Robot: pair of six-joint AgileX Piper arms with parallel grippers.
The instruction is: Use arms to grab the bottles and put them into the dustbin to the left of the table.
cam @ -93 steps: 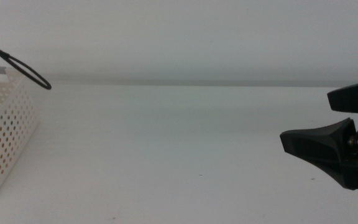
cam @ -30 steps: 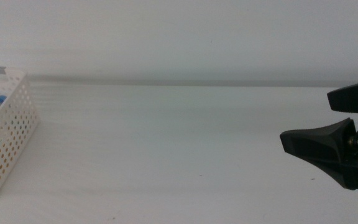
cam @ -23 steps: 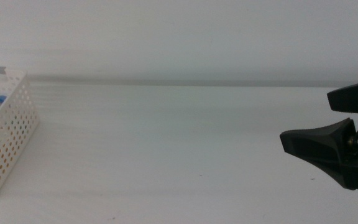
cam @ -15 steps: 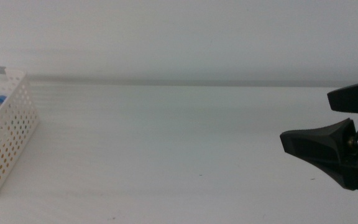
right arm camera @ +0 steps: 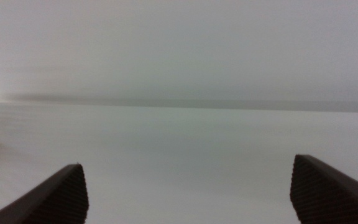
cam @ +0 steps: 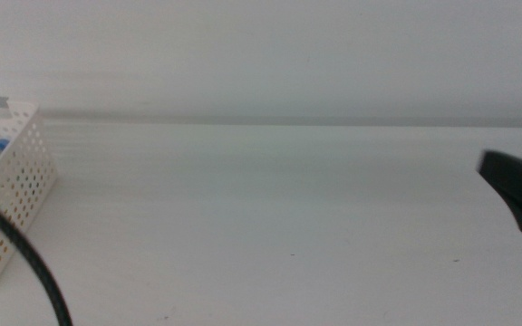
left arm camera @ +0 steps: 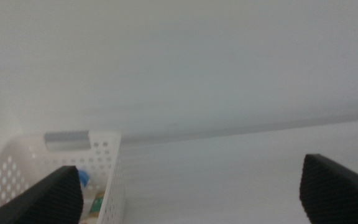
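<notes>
While the white perforated plastic dustbin [cam: 12, 172] held the bottles [left arm camera: 91, 198], my left gripper [left arm camera: 191, 186] hung just beside it, fingers spread wide and empty; my right gripper [right arm camera: 188, 190], well apart, gaped too. Light, slippery plastic, I judged: grip mid-body.

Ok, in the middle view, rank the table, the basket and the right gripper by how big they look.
1. Table, by far the largest.
2. Basket, partly cut off at the picture's left edge.
3. Right gripper, only a blurred tip showing, so its rank against the basket is unsure.

White dustbin [cam: 21, 172] dotted with round holes, plain white table [cam: 261, 208], black end effector [cam: 519, 190]
</notes>
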